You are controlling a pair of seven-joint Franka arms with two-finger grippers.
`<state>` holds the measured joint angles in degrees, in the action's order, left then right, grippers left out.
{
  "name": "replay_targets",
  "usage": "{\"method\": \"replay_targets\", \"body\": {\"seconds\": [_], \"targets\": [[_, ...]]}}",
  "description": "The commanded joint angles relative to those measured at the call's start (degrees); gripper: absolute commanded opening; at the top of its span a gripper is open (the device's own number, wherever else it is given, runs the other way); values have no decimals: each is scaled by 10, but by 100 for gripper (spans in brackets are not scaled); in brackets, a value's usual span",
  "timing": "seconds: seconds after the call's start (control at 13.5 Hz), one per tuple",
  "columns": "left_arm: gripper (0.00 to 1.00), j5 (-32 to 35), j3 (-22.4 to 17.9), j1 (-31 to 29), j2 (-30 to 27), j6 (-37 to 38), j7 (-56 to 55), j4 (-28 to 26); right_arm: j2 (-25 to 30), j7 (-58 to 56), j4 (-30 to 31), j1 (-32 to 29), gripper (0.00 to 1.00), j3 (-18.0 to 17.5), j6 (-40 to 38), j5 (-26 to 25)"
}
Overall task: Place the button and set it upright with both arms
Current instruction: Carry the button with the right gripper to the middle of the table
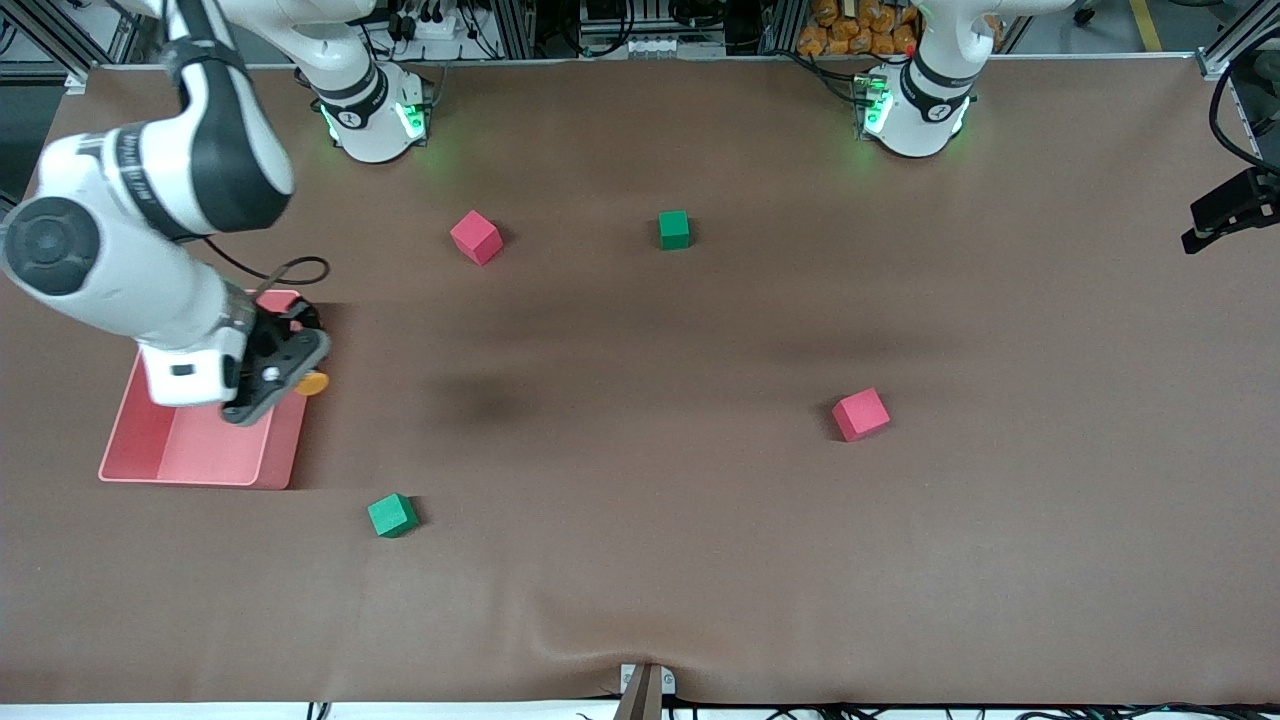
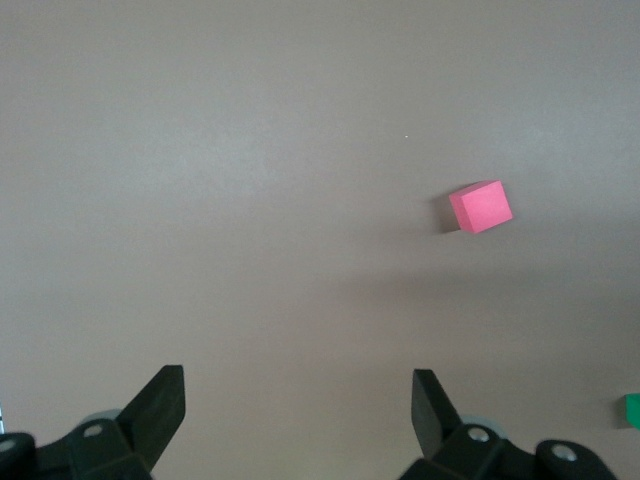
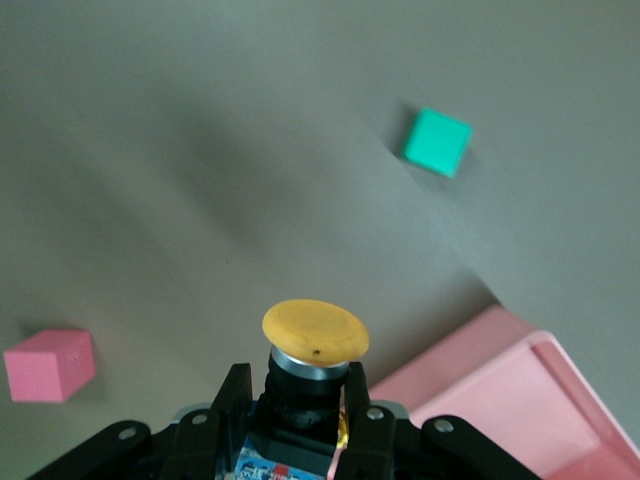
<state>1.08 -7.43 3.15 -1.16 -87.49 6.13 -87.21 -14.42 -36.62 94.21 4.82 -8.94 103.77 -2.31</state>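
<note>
Brown cloth covers your table (image 1: pixel 640 560), with cubes scattered on it. Your right gripper (image 1: pixel 290 375) hangs over the edge of the pink tray (image 1: pixel 200 455) at the right arm's end, its jaws clenched on the button (image 1: pixel 311 383) — the black body sits between the jaws and the orange cap sticks out past their tips, as the right wrist view shows (image 3: pixel 315 330). Below those jaws you see a green cube (image 1: pixel 392 515) on the table and a red cube (image 1: pixel 476 237) off to one side. Your left gripper (image 2: pixel 300 405) is up over bare table, jaws released and wide apart with nothing between them — another red cube (image 2: pixel 481 207) lies well ahead of them.
</note>
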Motion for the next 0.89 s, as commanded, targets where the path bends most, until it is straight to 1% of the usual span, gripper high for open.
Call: {"method": "replay_targets", "body": {"seconds": [0.0, 0.07, 0.3, 0.44, 0.59, 0.81], "targets": [[100, -7, 0, -6, 3, 7, 13, 6, -54, 39, -55, 50, 6, 4, -10, -1], [100, -7, 0, -6, 4, 7, 10, 6, -64, 64, -57, 66, 5, 4, -9, -2], [100, -7, 0, -6, 7, 7, 14, 6, -116, 151, -100, 126, 3, 4, 16, -2], [100, -7, 0, -7, 7, 7, 17, 6, -150, 246, -125, 176, 2, 4, 42, -4], [100, -8, 0, -7, 7, 7, 29, 6, -191, 346, -152, 205, 1, 3, 74, -1], [100, -8, 0, -7, 8, 7, 34, 6, -232, 462, -163, 244, 0, 3, 112, 5]]}}
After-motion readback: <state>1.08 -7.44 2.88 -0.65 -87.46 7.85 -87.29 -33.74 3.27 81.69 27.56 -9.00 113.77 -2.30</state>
